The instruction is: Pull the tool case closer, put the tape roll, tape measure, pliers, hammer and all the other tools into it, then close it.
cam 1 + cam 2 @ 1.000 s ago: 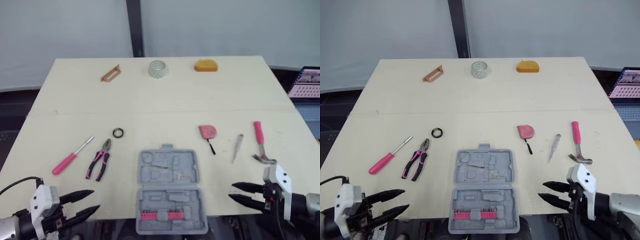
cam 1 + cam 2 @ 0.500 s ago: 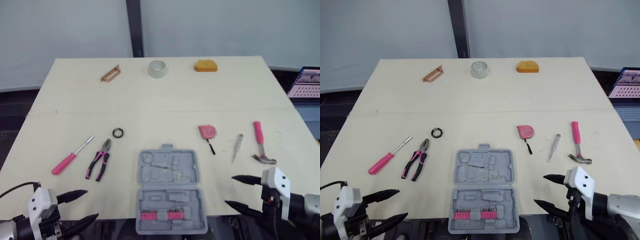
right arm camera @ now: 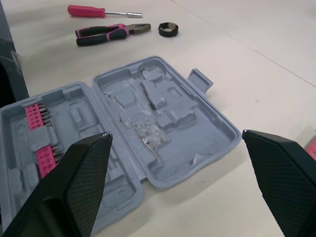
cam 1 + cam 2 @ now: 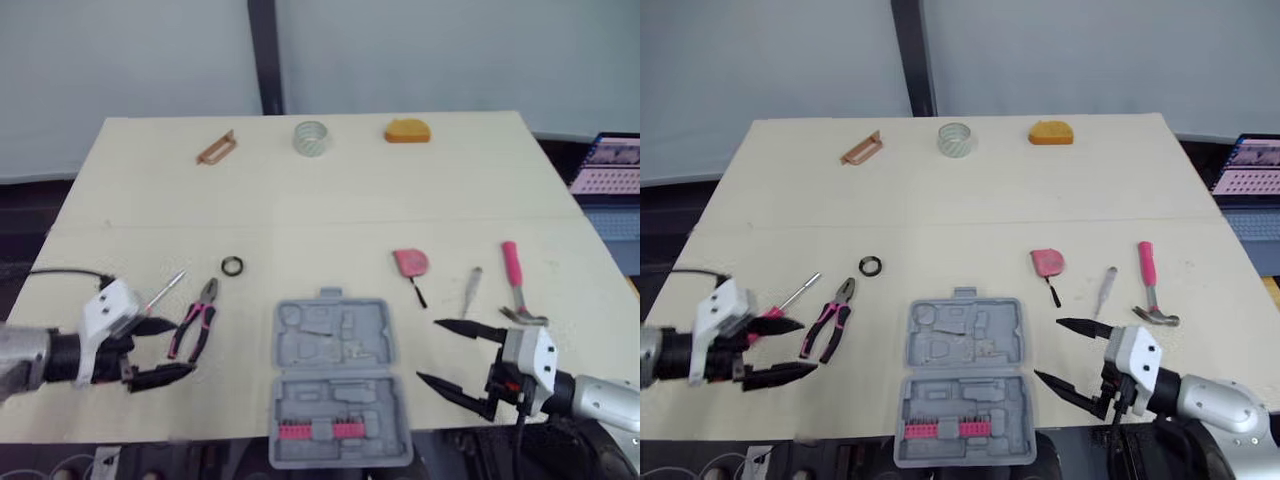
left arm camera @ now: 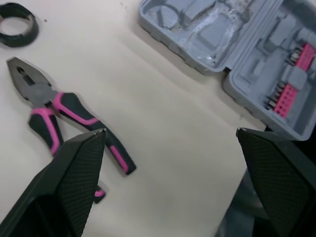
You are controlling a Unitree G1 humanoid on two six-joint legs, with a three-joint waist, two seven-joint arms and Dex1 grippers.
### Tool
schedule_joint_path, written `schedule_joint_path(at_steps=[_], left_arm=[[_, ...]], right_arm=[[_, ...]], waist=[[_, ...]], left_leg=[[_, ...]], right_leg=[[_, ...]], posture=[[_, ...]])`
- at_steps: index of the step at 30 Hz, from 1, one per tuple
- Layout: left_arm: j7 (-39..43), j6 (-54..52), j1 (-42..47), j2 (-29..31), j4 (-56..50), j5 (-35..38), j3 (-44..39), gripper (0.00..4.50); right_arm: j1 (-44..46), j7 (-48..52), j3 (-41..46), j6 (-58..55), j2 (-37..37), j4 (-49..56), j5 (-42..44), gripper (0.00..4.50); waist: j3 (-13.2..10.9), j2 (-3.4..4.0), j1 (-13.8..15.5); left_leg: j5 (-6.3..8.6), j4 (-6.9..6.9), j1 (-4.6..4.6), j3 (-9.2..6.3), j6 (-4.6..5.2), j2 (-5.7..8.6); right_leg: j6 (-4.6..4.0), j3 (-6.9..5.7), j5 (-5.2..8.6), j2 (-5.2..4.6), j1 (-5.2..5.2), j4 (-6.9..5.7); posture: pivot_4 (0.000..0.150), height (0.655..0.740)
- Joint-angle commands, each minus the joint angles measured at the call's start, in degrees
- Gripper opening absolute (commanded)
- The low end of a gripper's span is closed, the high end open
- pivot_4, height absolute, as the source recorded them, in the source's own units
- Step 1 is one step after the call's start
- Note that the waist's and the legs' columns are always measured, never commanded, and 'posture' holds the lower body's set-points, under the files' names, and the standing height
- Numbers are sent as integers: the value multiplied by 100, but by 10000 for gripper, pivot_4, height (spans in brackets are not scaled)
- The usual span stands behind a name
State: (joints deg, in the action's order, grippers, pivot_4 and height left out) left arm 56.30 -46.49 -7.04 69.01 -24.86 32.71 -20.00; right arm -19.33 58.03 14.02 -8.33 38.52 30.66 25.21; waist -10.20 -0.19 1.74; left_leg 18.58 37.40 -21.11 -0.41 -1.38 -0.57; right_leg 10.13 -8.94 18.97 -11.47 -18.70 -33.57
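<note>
Largest first: pale table (image 4: 330, 190), carrying the grey tool case (image 4: 962, 345) open and flat at the near edge, with the pink bit row (image 4: 940, 431) in the half nearer the robot.

Left of the case: left gripper (image 4: 183, 347), fingers spread wide and holding nothing, just beside the pliers (image 4: 197, 320) and over the pink handle of the screwdriver (image 4: 168, 288). Right of the case: right gripper (image 4: 428, 350), likewise wide and empty, close to the case wall but apart from it.

Reads as the draw-closer step, or the turn toward the first tool; hard to say which. Calls next for either a hold on the case walls from both sides, or a reach for whichever tool comes first, the pliers being the nearest.

Farther right of the case: hammer (image 4: 515, 285), then a small silver tool (image 4: 470, 290) and the pink tape measure (image 4: 410, 263). Beyond the case's left corner: black ring (image 4: 232, 266). Well beyond the case, along the far edge: tape roll (image 4: 312, 137), an orange object (image 4: 407, 131), a tan handle-shaped piece (image 4: 216, 148).

From the head views: the whole spread, far row included. From the right wrist view: the moulded recesses close up and the latch tab (image 3: 202, 79). From the left wrist view: bare tabletop between pliers and case.
</note>
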Motion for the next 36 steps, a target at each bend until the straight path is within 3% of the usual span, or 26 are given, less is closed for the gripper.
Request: schedule_joint_path(at_steps=[1,4,8,12,18,36], left_arm=[[-418,-727,1287,462,99,-438,1062,45000],[-450,-1449,2948,484,381,-890,2343,45000],[-529,-2429,5155,-257,993,-1625,4106,45000],[-516,-2422,6101,-956,1799,-2192,5094,45000],[-433,-2099,6334,-1465,2630,-2626,5623,45000],[-225,-857,6429,-2593,4620,-3597,5628,45000]], right_arm=[[56,-71,10,43,23,13,59,44538],[141,-63,19,-31,84,-43,94,44538],[331,-60,13,-123,191,-148,130,44538],[506,-24,23,-206,289,-255,141,44538],[578,-13,93,-251,400,-329,149,44538],[404,-165,177,-343,421,-151,134,44538]], waist=[[-1,4,-2],[-2,3,-8],[-1,1,-19],[-1,0,-35],[-8,-11,-29],[-13,-20,-15]], left_leg=[[0,0,0,2,0,2],[0,-8,-1,9,-1,0],[-3,0,-6,16,-6,-4],[-3,-3,-8,24,-7,-6],[-4,-1,-34,43,-6,-8],[-3,19,-41,46,-5,-8]], right_leg=[[0,2,0,0,0,0],[0,4,0,3,-10,-4],[0,9,0,8,-23,-21],[0,11,0,9,-29,-24],[-1,26,0,9,-74,-33],[-1,30,-1,7,-77,-42]], posture=[[1500,7400],[1500,7400],[1500,7400],[1500,7400],[1500,7400],[1500,7400]])
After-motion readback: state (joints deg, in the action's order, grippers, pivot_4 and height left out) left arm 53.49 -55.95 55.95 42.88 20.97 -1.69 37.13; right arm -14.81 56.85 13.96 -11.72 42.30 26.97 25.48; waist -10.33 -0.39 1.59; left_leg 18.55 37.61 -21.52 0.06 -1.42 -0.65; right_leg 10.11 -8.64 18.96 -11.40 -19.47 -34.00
